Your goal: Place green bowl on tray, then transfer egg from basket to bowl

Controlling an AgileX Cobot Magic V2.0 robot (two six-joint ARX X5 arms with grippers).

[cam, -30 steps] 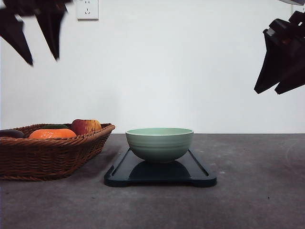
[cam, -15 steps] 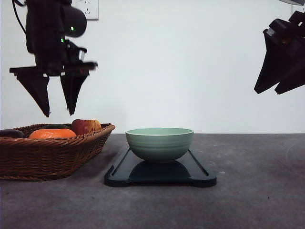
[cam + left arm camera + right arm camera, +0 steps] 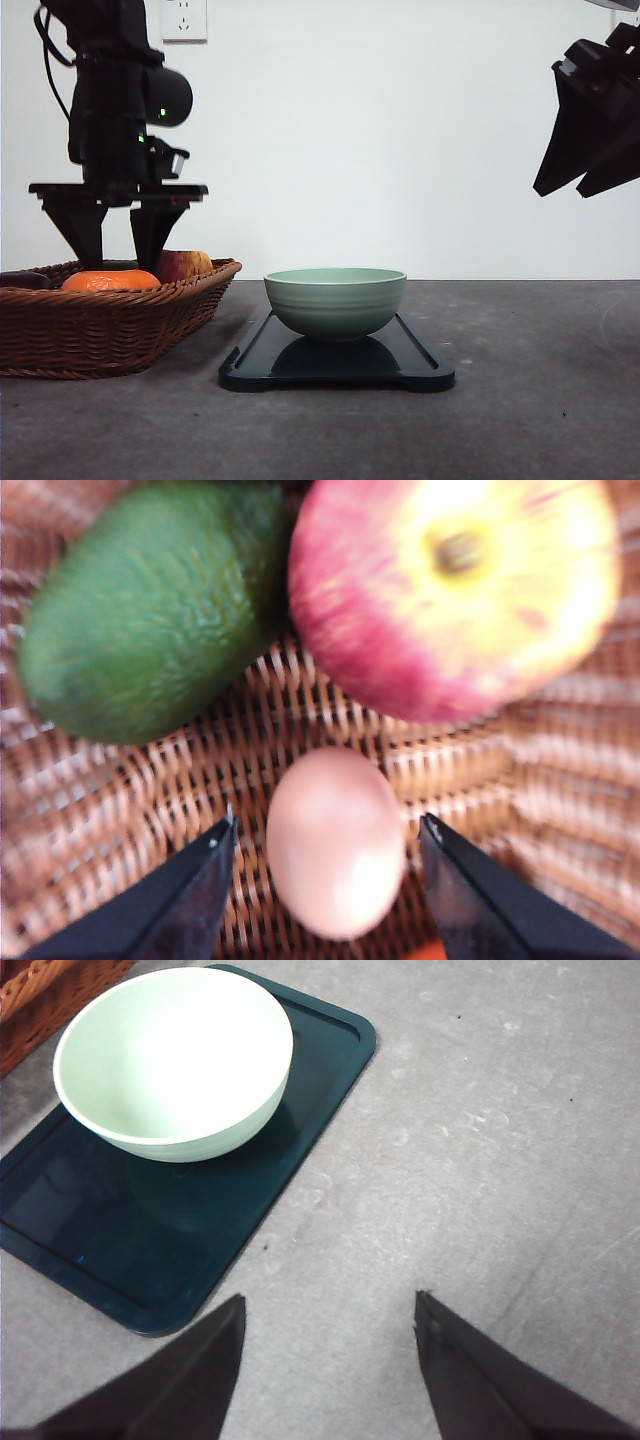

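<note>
Wicker basket [image 3: 130, 780] weave cradles smooth oval egg [image 3: 336, 840] between parted fingers [image 3: 190, 890].

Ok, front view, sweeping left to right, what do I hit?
Basket with the left gripper dipping into it → green bowl sitting on the tray → right gripper raised at the far right.

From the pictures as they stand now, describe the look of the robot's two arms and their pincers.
Both are black. The left arm's pincer has two tapered, pointed fingers under a flat crossbar, below a blocky body with a round housing, small green lights and a black cable along its side. In its wrist view the fingers are dark, smooth wedges. The right pincer shows the same angular, pointed black fingers.
</note>
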